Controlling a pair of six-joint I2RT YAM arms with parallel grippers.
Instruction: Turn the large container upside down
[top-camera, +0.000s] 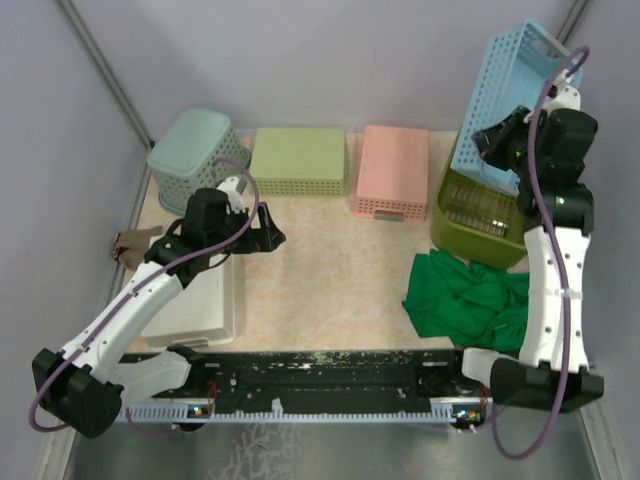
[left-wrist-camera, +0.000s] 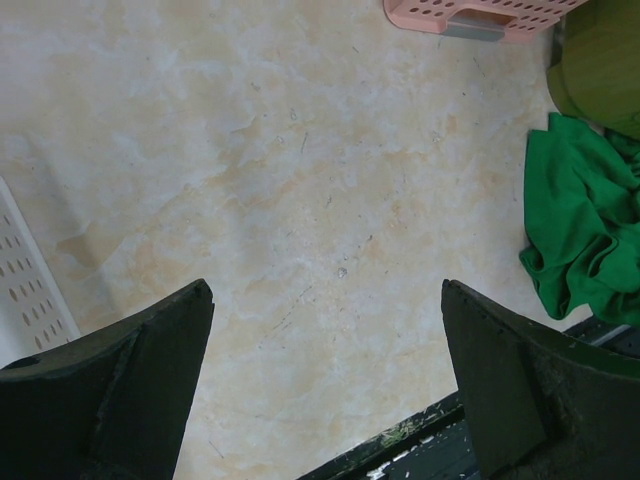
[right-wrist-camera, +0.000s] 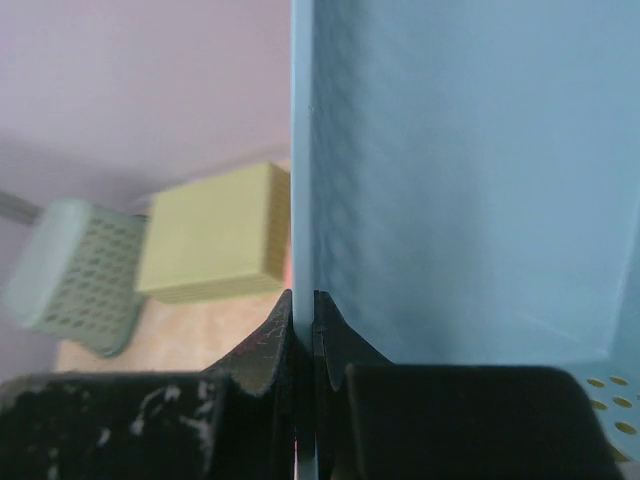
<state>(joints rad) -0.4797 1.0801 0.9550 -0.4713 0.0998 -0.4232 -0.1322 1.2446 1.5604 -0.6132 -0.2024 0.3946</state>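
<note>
The large container (top-camera: 478, 218), a dark olive-green tub, stands upright at the back right of the table; its corner shows in the left wrist view (left-wrist-camera: 600, 60). A light blue basket (top-camera: 510, 100) hangs tilted on end, its lower end above the tub. My right gripper (top-camera: 492, 140) is shut on the blue basket's thin side wall (right-wrist-camera: 450, 180), the jaws (right-wrist-camera: 303, 300) pinching its edge. My left gripper (top-camera: 268, 228) hangs open over bare tabletop left of centre, nothing between its fingers (left-wrist-camera: 325, 290).
A crumpled green cloth (top-camera: 465, 295) lies in front of the tub. Upturned along the back wall are a teal basket (top-camera: 195, 155), a yellow-green basket (top-camera: 298, 160) and a pink basket (top-camera: 393, 170). A white basket (top-camera: 195, 300) sits under the left arm.
</note>
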